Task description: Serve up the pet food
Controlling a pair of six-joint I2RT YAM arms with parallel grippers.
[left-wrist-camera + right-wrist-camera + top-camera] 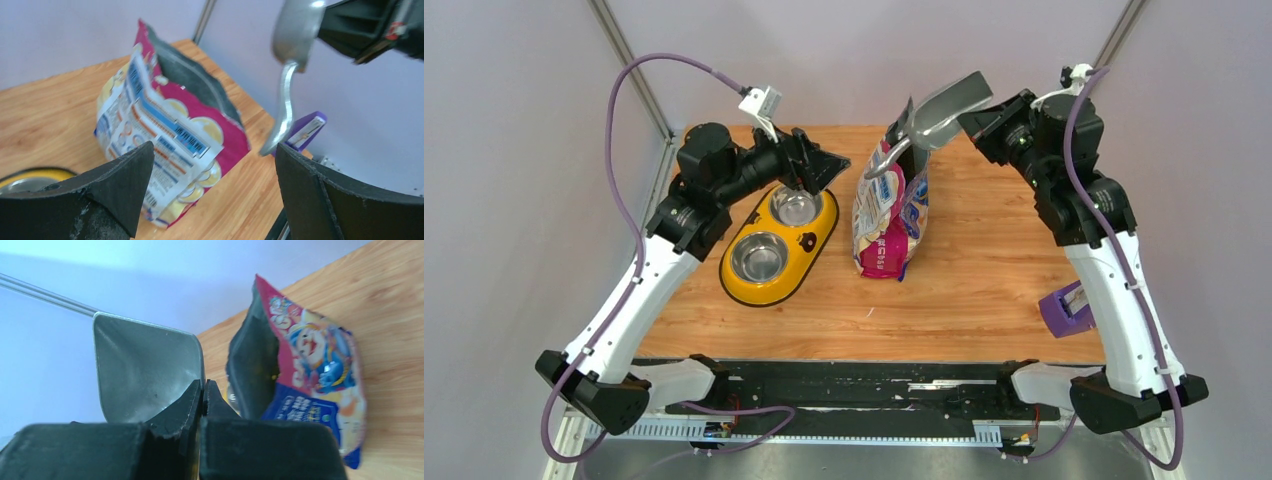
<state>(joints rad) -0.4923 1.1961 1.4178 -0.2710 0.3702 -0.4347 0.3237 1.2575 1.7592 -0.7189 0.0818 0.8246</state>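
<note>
The cat food bag [890, 210] stands upright mid-table, its torn mouth gaping toward twelve o'clock, the inside too dark to read. The right gripper [202, 390] is clenched on the grey scoop [145, 365], which is bare inside and sits just above that mouth. At the bag's nine o'clock, the left gripper [812, 180] is spread wide, holding nothing, over the yellow feeder [734, 285]. Both bowls show bare steel. Open table [984, 290] lies at six o'clock.

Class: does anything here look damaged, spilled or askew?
The cat food bag stands crumpled, its top torn open with a jagged edge. Nothing looks spilled on the table.
</note>
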